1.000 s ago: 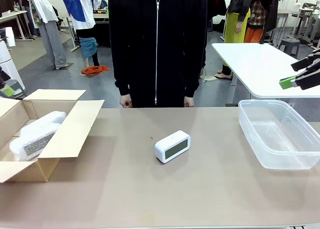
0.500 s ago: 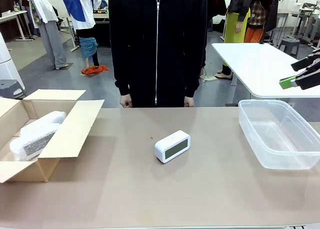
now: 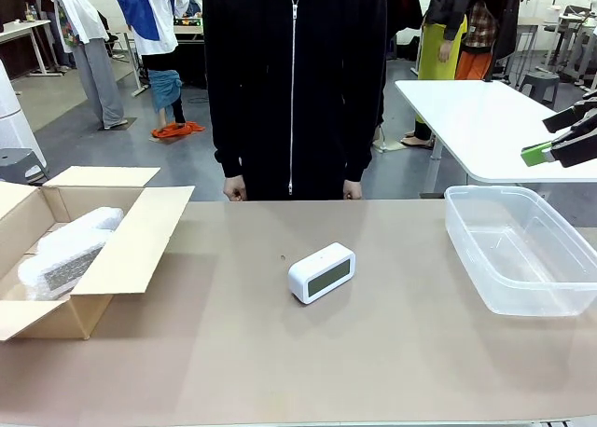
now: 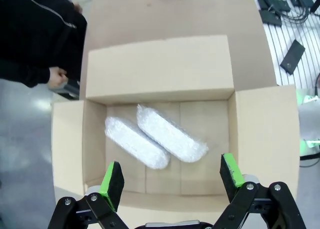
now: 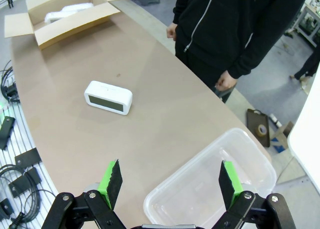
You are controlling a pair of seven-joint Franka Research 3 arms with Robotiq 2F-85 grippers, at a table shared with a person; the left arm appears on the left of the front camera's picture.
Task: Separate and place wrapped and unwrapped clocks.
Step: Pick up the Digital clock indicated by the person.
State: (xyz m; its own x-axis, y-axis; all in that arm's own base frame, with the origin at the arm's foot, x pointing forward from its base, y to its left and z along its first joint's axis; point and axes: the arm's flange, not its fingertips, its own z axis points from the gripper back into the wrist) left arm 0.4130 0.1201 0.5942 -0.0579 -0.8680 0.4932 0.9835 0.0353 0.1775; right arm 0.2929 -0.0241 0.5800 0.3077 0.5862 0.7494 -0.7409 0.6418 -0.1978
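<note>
We judge the task to be about two thirds done. The first wrapped clock (image 4: 136,143) and the second wrapped clock (image 4: 172,140) already lie side by side on the floor of the cardboard box (image 4: 157,69), at the left end of the desk (image 3: 233,371). They are close together, perhaps touching at one end. The bare white clock (image 3: 322,272) lies on the open desk near the middle, in no container. The clear plastic tub (image 3: 494,192) at the right end has nothing inside. We suppose the tub is meant for this clock, so one placement is left.

The left gripper (image 4: 172,179) hangs above the open box with its jaws spread wide and nothing between them. Both wrapped clocks lie below it, a little ahead of the green pads. The right gripper (image 5: 170,181) is also wide open and empty, raised over the near side of the tub. The bare clock is well apart from it, further toward the middle of the desk, resting with its grey screen turned to the robot's side. In our opinion, the right gripper is the nearer one for this last clock.
</note>
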